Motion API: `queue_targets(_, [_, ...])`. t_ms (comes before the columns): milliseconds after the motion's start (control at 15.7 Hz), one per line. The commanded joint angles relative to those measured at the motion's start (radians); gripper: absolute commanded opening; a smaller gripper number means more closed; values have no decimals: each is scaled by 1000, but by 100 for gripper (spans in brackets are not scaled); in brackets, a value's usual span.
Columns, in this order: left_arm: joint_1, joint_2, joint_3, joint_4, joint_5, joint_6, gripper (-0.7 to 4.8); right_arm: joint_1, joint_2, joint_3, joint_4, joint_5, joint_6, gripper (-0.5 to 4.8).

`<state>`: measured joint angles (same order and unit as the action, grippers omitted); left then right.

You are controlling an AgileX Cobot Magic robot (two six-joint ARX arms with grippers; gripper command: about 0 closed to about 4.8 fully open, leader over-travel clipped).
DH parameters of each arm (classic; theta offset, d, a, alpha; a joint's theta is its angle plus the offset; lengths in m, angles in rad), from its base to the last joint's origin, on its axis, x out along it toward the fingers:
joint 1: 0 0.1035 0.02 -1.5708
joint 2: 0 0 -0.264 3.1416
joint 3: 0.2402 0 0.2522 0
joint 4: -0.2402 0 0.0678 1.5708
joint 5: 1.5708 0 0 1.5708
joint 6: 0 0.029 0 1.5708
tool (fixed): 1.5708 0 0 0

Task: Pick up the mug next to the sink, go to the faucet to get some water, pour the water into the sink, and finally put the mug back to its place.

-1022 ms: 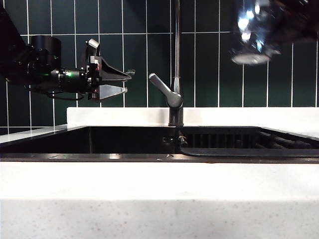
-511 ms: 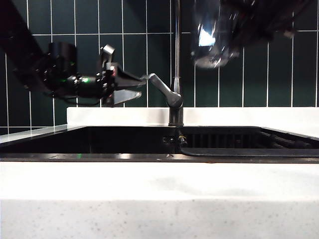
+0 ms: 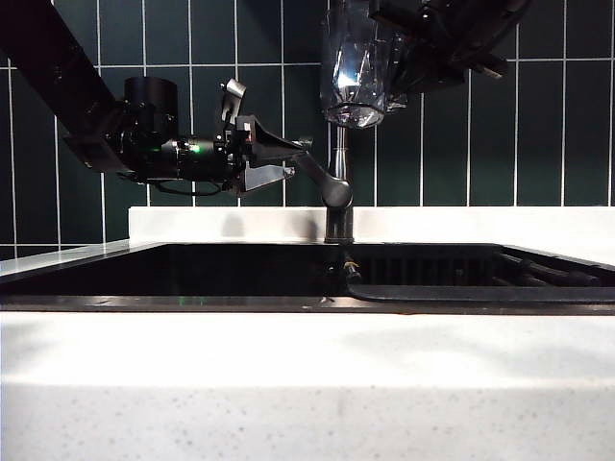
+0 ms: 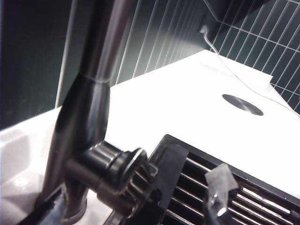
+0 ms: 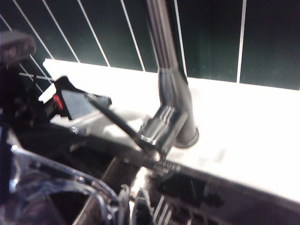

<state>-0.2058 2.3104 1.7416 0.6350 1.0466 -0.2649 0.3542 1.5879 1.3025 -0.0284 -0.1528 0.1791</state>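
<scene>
Mug [image 3: 354, 69] of clear faceted glass hangs high in the exterior view, in front of the faucet's pipe and the dark green tiled wall [image 3: 548, 115], its base pointing down and well above the sink.

Furthest left in that view, the left arm reaches in level from the upper left corner. The left gripper [image 3: 288, 158] has its jaws spread wide, one above and one below the tip of the faucet's angled lever [image 3: 317, 173]; they grip nothing, and whether either finger touches the lever cannot be told. In the right wrist view the same gripper [image 5: 79, 110] shows beside the lever's dark end.

At the middle stands the faucet [image 3: 338, 206], its slim grey pipe rising from a dark base on the white countertop [image 3: 240, 223] behind the basin. The pipe passes behind the mug.

Below lies the sink [image 3: 192, 274], a wide black basin with a dark rim; its ribbed rack section [image 3: 432, 267] fills the right half, and a raised black rim runs along its front edge.

At the upper right, the right gripper [image 3: 408, 53] is closed on the mug's side. In the left wrist view a flat dark disc [image 4: 242, 104] lies on the countertop past the rack.
</scene>
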Motion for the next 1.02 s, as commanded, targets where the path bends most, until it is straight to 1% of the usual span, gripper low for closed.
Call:
queue_targets(64, [-6, 2, 2, 9, 5, 35, 372, 5, 12, 49, 9, -11, 8, -9])
queue_targets(192, [-7, 2, 3, 10, 5, 72, 372, 6, 17, 58, 10, -15, 8, -9])
queue_targets(383, [-7, 2, 2, 11, 15, 101, 372, 6, 26, 61, 10, -27, 8, -9])
queue_targets(447, [-7, 2, 3, 20, 36, 101, 372, 6, 29, 61, 10, -42, 8, -9])
queue_targets(639, [-8, 2, 3, 65, 58, 100, 372, 6, 29, 61, 10, -57, 8, -9])
queue_targets(958, [-11, 2, 8, 127, 68, 99, 372, 6, 29, 61, 10, -76, 7, -9])
queue_targets(1022, [-13, 2, 24, 122, 77, 97, 372, 6, 29, 61, 10, -78, 6, -9])
